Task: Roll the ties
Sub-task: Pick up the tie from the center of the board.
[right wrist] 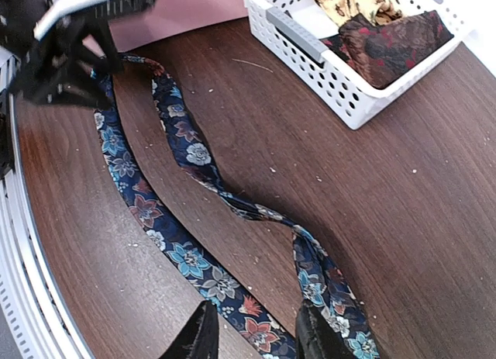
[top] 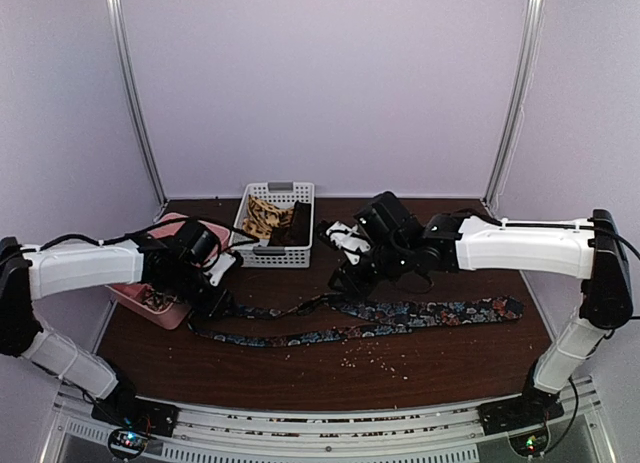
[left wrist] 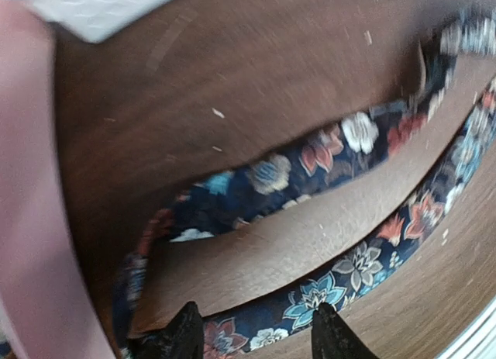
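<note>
Floral tie (top: 430,313) lies doubled, long axis left-to-right; its fold sits at the left gripper (left wrist: 257,340), half-open astride one strand, holding nothing; right gripper (right wrist: 252,336) hovers part-open, empty, mid-tie

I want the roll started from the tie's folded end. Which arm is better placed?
Probably the left. The left gripper hangs open over the floral tie right beside its fold; the right gripper hovers mid-length.
</note>
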### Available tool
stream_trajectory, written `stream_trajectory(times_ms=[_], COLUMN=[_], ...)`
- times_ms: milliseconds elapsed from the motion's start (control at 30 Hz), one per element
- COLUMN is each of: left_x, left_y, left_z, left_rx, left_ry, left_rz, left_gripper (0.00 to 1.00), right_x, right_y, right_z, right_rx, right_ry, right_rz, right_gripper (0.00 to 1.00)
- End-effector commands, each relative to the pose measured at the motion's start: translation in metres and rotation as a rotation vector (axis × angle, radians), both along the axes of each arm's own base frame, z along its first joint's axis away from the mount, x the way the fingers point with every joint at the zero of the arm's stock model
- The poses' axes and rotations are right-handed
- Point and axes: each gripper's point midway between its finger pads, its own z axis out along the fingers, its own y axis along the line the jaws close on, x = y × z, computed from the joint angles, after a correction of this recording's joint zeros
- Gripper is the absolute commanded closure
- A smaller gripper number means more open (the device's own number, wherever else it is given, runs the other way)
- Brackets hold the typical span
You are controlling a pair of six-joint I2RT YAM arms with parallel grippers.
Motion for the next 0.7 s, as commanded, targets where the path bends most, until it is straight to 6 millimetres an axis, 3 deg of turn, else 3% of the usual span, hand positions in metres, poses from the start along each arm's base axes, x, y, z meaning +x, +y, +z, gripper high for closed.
stream_trajectory(times_ms=[0,300,533,633,667], left_x=[0.007,0.03,0.016,0.011,0.009], left_y=[-0.009,-0.028,-0.041,-0.049,-0.051], left_z=[-0.018,-0.037,-0.065,-0.072,-0.075], left_rx=[0.136,0.231,0.205,0.176,0.17], left_ry=[-0.023,-0.053,0.062,0.115,0.135], left_rz=[-0.135,-0.32,-0.452,-0.493,-0.506], left_gripper=[0.49,0.43,0.43,0.49,0.59], right_x=[0.003,0.006,0.004,0.006,0.006], right_y=[-0.012,-0.028,-0.036,-0.041,-0.043], right_z=[0.013,0.011,0.015,0.017,0.018], right_rx=[0.052,0.075,0.109,0.117,0.118], right_ry=[0.004,0.025,0.034,0.033,0.03], right_rz=[-0.03,-0.048,-0.059,-0.07,-0.071], right_gripper=[0.65,0.65,0.66,0.66,0.66])
